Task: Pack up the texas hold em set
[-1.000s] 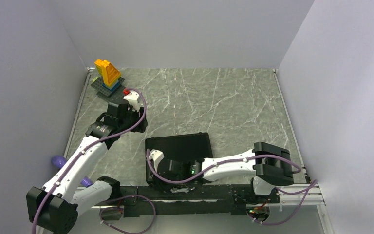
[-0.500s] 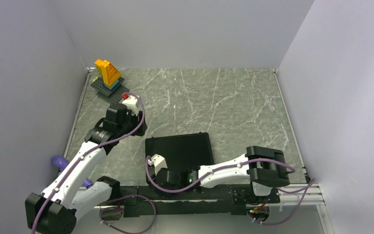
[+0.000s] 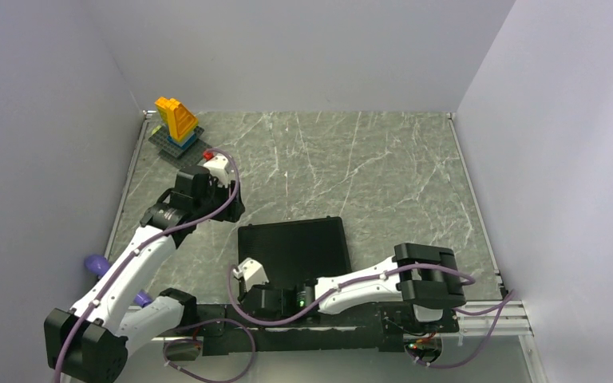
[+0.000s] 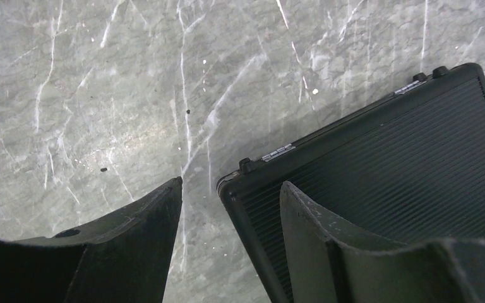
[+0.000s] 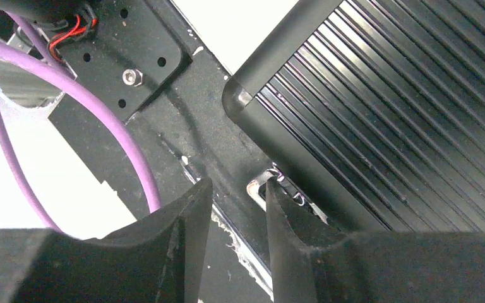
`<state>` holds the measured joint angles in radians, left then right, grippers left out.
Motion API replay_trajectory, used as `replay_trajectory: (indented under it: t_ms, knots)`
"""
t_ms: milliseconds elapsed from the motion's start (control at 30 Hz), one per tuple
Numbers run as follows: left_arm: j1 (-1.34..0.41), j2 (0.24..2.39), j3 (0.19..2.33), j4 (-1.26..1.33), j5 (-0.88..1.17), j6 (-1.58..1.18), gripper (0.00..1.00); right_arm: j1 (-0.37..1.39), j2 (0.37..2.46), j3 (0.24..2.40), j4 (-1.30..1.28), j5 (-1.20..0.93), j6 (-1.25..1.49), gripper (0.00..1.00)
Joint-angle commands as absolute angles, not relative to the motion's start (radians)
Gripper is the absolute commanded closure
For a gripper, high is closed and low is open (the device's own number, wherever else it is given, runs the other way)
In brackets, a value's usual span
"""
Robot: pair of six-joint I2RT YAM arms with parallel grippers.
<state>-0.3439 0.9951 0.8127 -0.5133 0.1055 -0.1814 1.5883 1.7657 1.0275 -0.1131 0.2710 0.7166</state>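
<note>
The black ribbed case [image 3: 295,243] of the texas hold em set lies closed and flat near the front of the table. Chips, cards and dice are hidden. My left gripper [image 3: 227,209] hangs open above the case's far-left corner; in the left wrist view the left gripper [image 4: 232,183] straddles that corner, beside a silver hinge [image 4: 278,151] on the case [image 4: 404,164]. My right gripper [image 3: 254,294] sits low at the near-left corner. In the right wrist view the right gripper [image 5: 238,183] is slightly open and empty, its right fingertip against a silver latch [image 5: 260,184] on the case [image 5: 385,95].
A yellow-blue brick tower [image 3: 175,124] on a dark baseplate stands at the far-left corner. A purple object [image 3: 96,263] lies beyond the table's left edge. The black base rail [image 5: 132,76] and a purple cable [image 5: 120,145] run close under my right gripper. Grey walls enclose the table.
My right gripper has slid left and toward the front, at the case's front edge, and its jaws have parted a little. The left arm has only shifted slightly.
</note>
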Motion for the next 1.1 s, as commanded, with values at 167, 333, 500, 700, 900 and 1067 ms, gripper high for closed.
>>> replay_trajectory:
  t_ms: [167,333,500,700,900,1067]
  knots:
    - [-0.34,0.961,0.843,-0.492,0.143,-0.192,0.37,1.628,1.82,0.878,0.062,0.348,0.622,0.49]
    - [-0.338,0.967,0.844,-0.497,0.118,-0.189,0.37,1.659,1.758,0.85,0.11,0.381,0.53,0.38]
    - [-0.331,0.973,0.845,-0.501,0.113,-0.187,0.37,1.668,1.696,0.825,0.154,0.358,0.487,0.28]
    - [-0.328,0.978,0.845,-0.5,0.117,-0.187,0.37,1.691,1.647,0.824,0.148,0.358,0.485,0.27]
    - [-0.327,0.984,0.847,-0.501,0.124,-0.188,0.37,1.694,1.559,0.824,0.129,0.393,0.504,0.27]
    - [-0.327,0.981,0.847,-0.501,0.123,-0.188,0.37,1.666,1.48,0.865,0.044,0.444,0.532,0.31]
